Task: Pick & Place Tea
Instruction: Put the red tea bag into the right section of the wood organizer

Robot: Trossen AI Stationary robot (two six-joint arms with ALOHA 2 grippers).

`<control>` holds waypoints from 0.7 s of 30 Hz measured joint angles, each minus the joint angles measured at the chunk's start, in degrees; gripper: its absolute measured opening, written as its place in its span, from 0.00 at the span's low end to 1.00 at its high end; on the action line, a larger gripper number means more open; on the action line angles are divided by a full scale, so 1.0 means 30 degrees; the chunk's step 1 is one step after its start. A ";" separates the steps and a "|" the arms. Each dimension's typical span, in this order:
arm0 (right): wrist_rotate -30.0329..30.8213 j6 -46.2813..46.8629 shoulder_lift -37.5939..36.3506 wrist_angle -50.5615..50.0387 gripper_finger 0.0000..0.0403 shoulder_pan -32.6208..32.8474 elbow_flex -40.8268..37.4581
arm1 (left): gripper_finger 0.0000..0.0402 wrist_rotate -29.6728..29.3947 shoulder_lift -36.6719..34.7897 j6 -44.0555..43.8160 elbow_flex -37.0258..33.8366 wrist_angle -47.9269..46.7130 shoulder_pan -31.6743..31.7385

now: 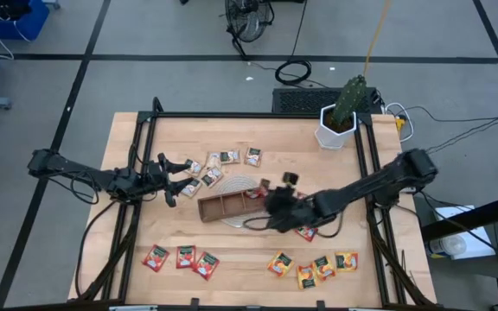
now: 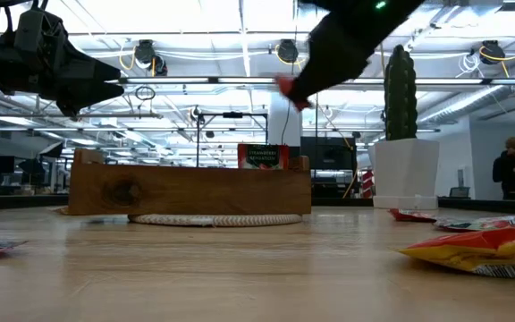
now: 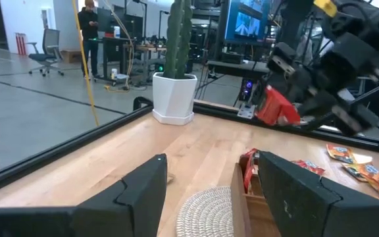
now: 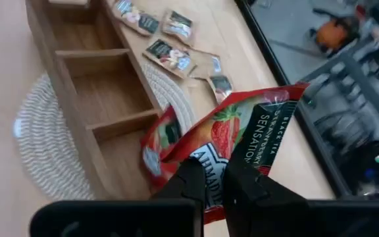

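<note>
- Tabletop (image 1: 232,233) of pale wood, framed by dark rails down its left and right sides; bare wood lies open between the tray and the sachets along the near edge, and across the far middle.
- Wooden tray (image 1: 232,206) with three compartments sits near the middle on a round woven mat (image 1: 242,216). One red sachet (image 4: 166,141) already stands in the end compartment nearest the right tool, its top showing above the tray wall in the low view.
- White pot with a cactus (image 1: 340,117) stands at the far right corner, well apart from the tray.
- Right tool (image 1: 277,206) hangs above the tray's right end, its fingers (image 4: 242,187) pressed together on a red strawberry tea sachet (image 4: 242,141). The sachet is off the tabletop, above the tray's end compartment and the mat's edge.
- Left tool (image 1: 169,180) hovers left of the tray with its fingers (image 3: 137,194) spread apart and nothing between them, pointing toward the tray and mat.
- Beige sachets (image 1: 219,164) lie scattered just beyond the tray, between the left tool and the tabletop's far middle.
- Three red sachets (image 1: 180,257) lie in a row near the front left edge.
- Orange-yellow sachets (image 1: 314,266) lie grouped near the front right edge; another red one (image 1: 307,231) lies just under the right arm.
- Person (image 2: 511,170) stands in the room behind, far from the tabletop.
</note>
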 joint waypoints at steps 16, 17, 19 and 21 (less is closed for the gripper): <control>-0.0221 -0.1359 0.4409 0.0377 0.05 -0.1013 0.2090 | 0.60 -0.0004 -0.0007 -0.0002 -0.0001 0.0003 0.0003; -0.0235 -0.1409 0.4409 0.0358 0.06 -0.1013 0.2090 | 0.60 0.0002 0.0000 0.0000 -0.0001 0.0000 0.0004; -0.0328 -0.1464 0.4409 0.0371 0.07 -0.1006 0.2090 | 0.60 -0.0006 0.0000 0.0000 -0.0003 -0.0004 0.0004; -0.1041 -0.1338 0.4402 0.0397 0.08 -0.1006 0.2090 | 0.60 -0.0002 0.0000 0.0000 -0.0001 -0.0005 0.0001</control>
